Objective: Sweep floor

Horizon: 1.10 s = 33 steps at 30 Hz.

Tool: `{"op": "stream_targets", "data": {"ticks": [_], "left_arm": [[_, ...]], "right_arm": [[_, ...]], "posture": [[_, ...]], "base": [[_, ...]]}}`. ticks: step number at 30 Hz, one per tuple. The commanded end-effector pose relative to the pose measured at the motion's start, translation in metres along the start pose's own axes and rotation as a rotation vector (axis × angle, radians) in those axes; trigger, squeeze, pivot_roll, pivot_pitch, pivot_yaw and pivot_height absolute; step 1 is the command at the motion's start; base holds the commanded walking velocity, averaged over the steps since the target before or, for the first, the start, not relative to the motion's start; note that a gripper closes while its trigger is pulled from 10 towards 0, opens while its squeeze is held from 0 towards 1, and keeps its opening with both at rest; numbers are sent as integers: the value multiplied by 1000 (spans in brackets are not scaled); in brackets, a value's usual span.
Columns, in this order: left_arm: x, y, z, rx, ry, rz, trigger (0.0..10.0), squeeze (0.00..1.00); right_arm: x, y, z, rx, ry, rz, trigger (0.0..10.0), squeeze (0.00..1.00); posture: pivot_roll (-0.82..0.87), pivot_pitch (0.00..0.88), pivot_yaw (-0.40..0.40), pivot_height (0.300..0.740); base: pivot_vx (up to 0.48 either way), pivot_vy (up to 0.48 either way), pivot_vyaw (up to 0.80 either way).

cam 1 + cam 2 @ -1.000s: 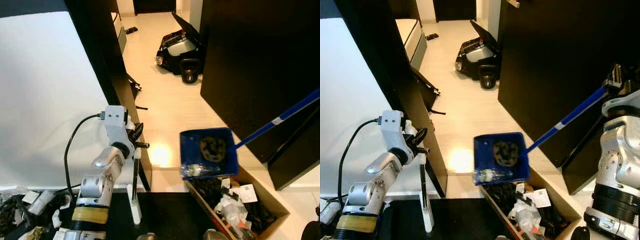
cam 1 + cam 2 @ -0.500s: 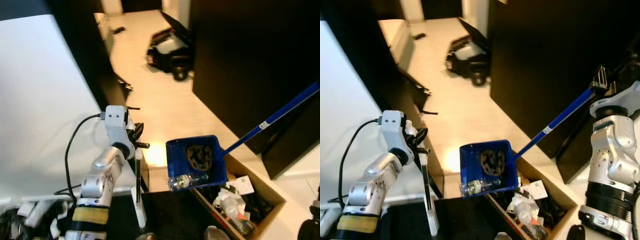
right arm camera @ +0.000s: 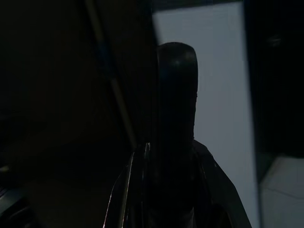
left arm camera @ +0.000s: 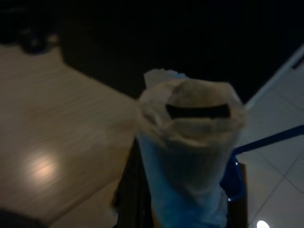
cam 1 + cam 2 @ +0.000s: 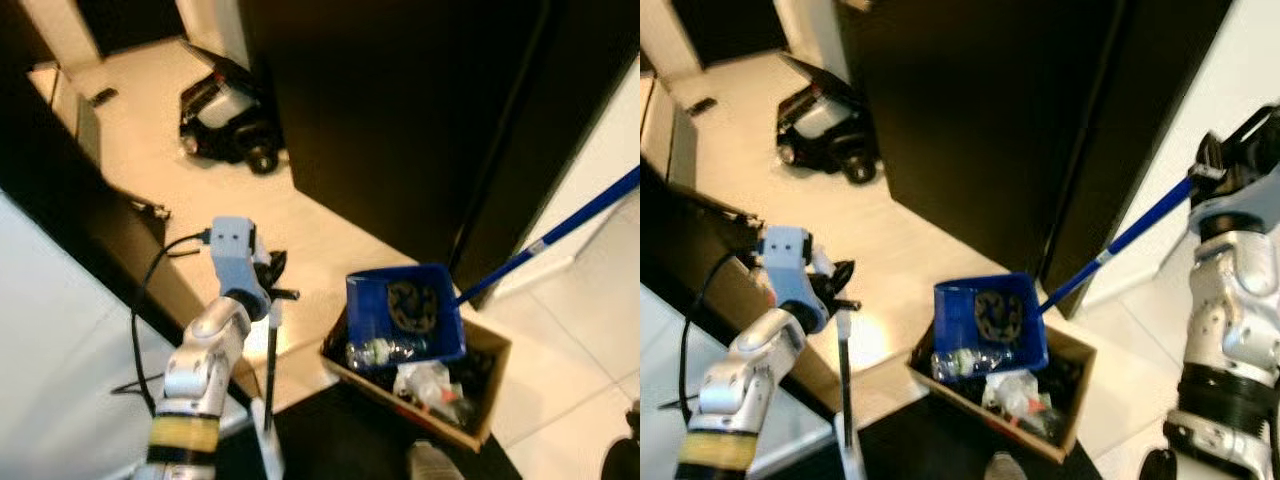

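Observation:
A blue dustpan point(image 5: 405, 312) hangs tilted over an open cardboard box point(image 5: 493, 385) that holds trash. In the pan lie a dark tangled clump and a clear plastic bottle point(image 5: 375, 350) at its lower lip. The pan's long blue handle point(image 5: 1120, 245) slants up to my right gripper point(image 5: 1222, 165), which is shut on its top end point(image 3: 175, 118). My left gripper point(image 5: 278, 286) is shut on a thin broom stick point(image 5: 270, 370) that hangs down to the left of the box. The stick's white wrapped end point(image 4: 190, 142) stands close in the left wrist view.
A tall dark door point(image 5: 400, 120) rises right behind the box. A black and white case with a kettlebell point(image 5: 225, 100) lies on the wooden floor farther back. A white wall point(image 5: 50, 360) runs along my left. Pale tiles point(image 5: 570, 340) lie to the right.
The whole view has swung round, so the camera moved. The dustpan, earlier beside and above the box's far corner, now hangs over the box. Both grips are unchanged.

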<state>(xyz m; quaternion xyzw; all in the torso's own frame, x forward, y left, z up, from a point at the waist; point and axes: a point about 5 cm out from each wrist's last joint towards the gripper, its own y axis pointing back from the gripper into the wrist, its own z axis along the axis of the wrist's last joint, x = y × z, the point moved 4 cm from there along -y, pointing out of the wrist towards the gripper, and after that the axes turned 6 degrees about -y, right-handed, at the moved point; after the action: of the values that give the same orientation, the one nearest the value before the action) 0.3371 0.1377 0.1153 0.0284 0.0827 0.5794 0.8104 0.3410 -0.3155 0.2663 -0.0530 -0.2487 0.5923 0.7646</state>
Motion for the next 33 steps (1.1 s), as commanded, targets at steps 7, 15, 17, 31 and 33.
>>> {"op": "stream_targets", "data": {"ticks": [7, 15, 17, 31, 33], "left_arm": [[0, 1, 4, -17, -4, 2, 10000, 0], [0, 2, 3, -13, -4, 5, 10000, 0], [0, 2, 3, -12, -4, 6, 10000, 0], [0, 2, 2, -9, -5, 11, 10000, 0], [1, 2, 1, -7, -5, 16, 10000, 0]], "right_arm": [[0, -1, 11, -48, -22, 5, 10000, 0], [0, 0, 9, -41, -25, 6, 10000, 0], [1, 0, 8, -39, -27, 8, 10000, 0], [6, -3, 2, -13, -19, 29, 10000, 0], [8, -5, 1, -10, -16, 35, 10000, 0]], "posture": [[3, 44, 52, 740], [5, 49, 50, 740], [5, 49, 50, 740], [12, 52, 44, 740], [14, 54, 41, 740]], "base": [[0, 0, -788], [0, 0, -788], [0, 0, -788], [0, 0, -213], [0, 0, 728]]}}
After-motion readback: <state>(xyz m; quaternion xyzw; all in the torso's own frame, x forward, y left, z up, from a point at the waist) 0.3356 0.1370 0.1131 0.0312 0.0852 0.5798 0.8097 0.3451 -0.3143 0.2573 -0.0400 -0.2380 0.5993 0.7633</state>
